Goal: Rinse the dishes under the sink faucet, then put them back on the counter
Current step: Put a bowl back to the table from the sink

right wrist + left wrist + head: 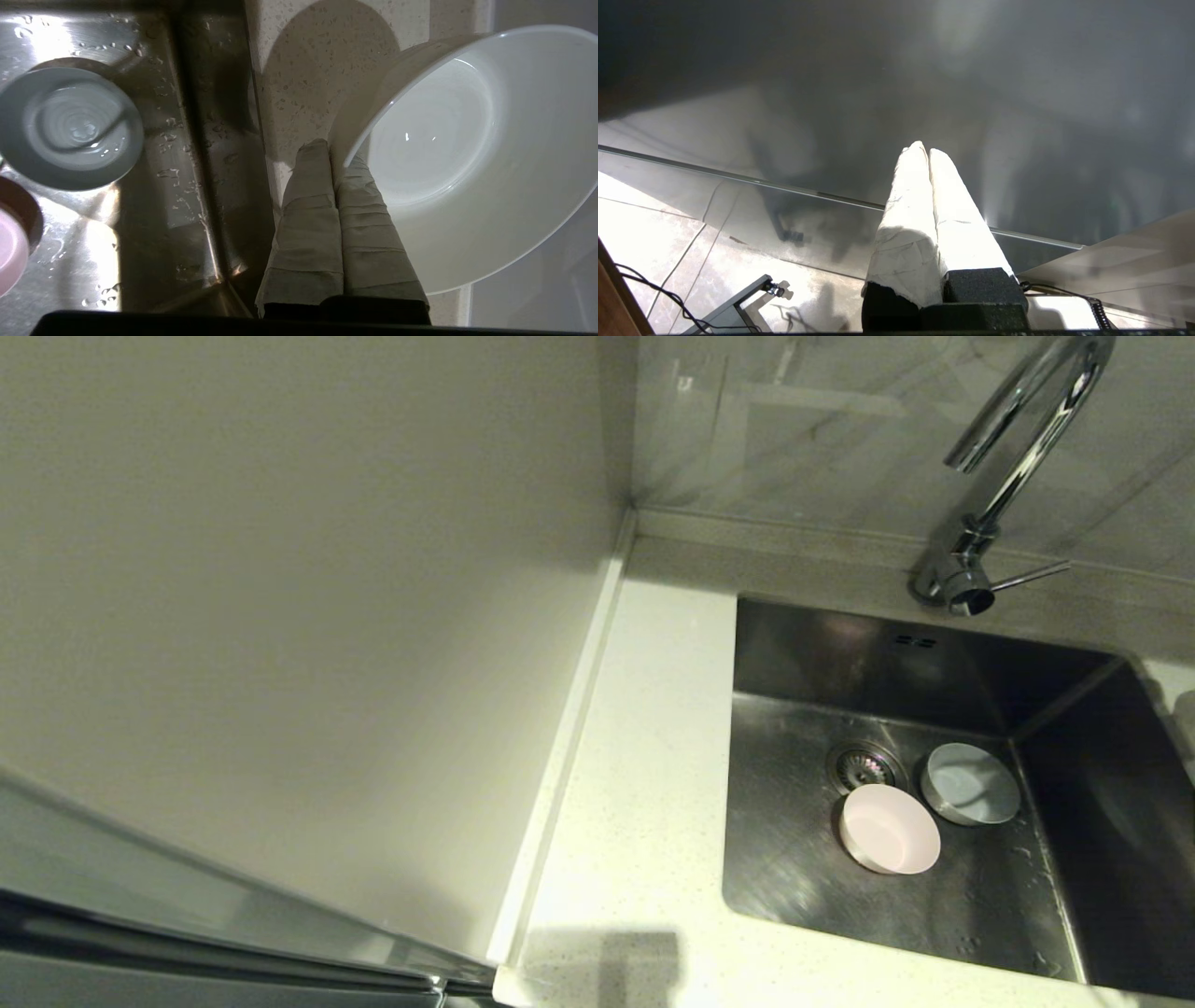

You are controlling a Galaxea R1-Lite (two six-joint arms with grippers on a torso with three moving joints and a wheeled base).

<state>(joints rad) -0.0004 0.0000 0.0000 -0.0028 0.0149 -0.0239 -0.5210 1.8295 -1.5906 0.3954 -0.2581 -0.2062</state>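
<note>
The whitish-mint bowl [458,154] hangs tilted over the speckled counter [317,70] beside the sink's edge, casting a round shadow on it. My right gripper [331,148] is shut on its rim, one finger inside and one outside. The pale blue-grey bowl [971,784] and the pale pink bowl [889,829] stand upright on the floor of the steel sink [794,859], next to the drain strainer [865,767]. The chrome faucet [1018,448] rises behind the basin with no water running. My left gripper [926,150] is shut on nothing, parked low and away from the sink.
The faucet's thin lever [1032,577] sticks out to the right at its base. A plain cream wall panel [280,569] borders the counter strip [644,756] left of the sink. Water drops dot the sink wall [187,140].
</note>
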